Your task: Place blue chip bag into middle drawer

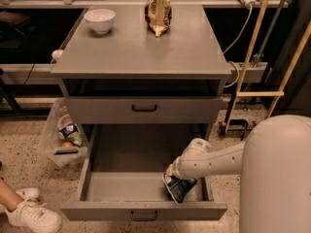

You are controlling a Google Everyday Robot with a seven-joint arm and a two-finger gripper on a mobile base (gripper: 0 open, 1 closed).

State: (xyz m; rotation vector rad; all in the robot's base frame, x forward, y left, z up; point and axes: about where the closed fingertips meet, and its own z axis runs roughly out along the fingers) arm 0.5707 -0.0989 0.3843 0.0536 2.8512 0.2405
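— Where is the blue chip bag (179,189)?
— Inside the open middle drawer (107,210), leaning in its front right corner.
— And the tool (173,175)?
— Down in that drawer, right at the bag's top; whether it clasps the bag or not, I cannot tell.

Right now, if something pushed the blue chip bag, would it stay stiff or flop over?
Probably flop: the blue chip bag looks thin, crinkly and tilted near the front wall of the middle drawer. It likely weighs little, being small under the gripper in the drawer's right front corner.
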